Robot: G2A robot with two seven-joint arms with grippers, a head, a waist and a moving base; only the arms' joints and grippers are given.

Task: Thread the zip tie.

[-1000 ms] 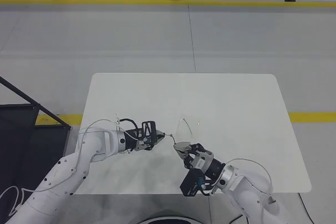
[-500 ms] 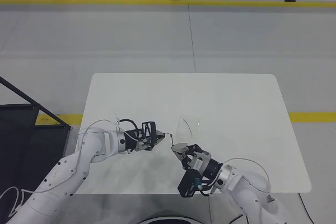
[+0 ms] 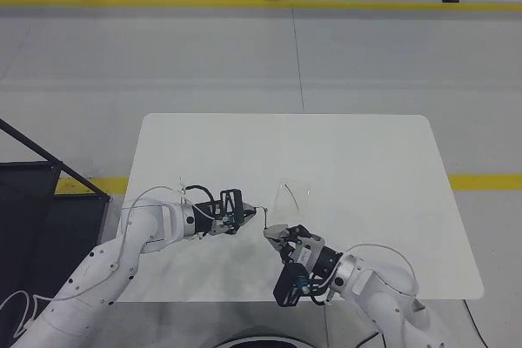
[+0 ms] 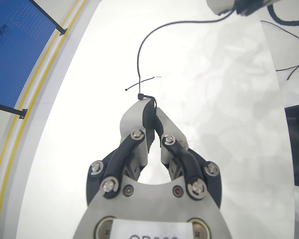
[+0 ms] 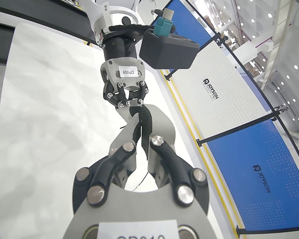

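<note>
pinching the head end of the zip tie [image 4: 139, 58] between jaws pressed tight together, the left gripper [image 4: 149, 105] holds the small square head just proud of its fingertips. i take that to be deliberate: the slot is left exposed and steady as a target. from the head the black strap climbs and bends over in an arc toward the right arm, lifted off the table [image 3: 365, 157] near its front middle.

the right gripper [image 5: 139, 123] faces the left one nose to nose, just beside it, its jaws also squeezed together. a thin black strand runs under its fingers, so i judge it has the tail end and is set to steer the tip back round into the head. holding both ends this close leaves the strap bowed, not straight, which suits threading.

a short dark strand [image 4: 133, 86] lies on the table beyond the head; whether it is a second tie or a shadow i cannot tell.

as for writing, each gripper wears a white sticker [image 5: 128, 72] with a short printed code. a narrow tag [image 5: 106, 11] with small characters hangs on the left arm, and the blue panels [image 5: 239, 150] behind carry a dark logo.
</note>
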